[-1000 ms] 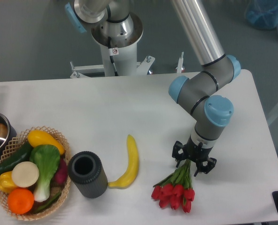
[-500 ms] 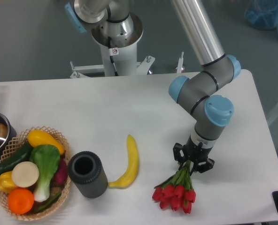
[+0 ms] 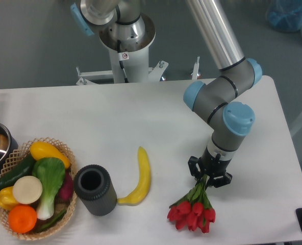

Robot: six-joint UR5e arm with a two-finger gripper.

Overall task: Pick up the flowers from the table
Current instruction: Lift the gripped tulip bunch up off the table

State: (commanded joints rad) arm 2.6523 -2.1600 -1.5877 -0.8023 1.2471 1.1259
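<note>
Small red-and-white sticker on robot base, print too small to read

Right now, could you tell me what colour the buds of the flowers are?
Red, on green stems. The flowers show clearly in the fixed camera view, just below the gripper.

matt white table, woven wicker basket

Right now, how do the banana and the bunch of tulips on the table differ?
The banana is one smooth yellow curved piece; the flowers are a bunch of red buds on thin green stems. The banana lies free, untouched; the flowers' stems are gripped by the end effector. The banana sits near the dark grey cylinder, the flowers nearer the table's right front. Both are near the front edge.
</note>
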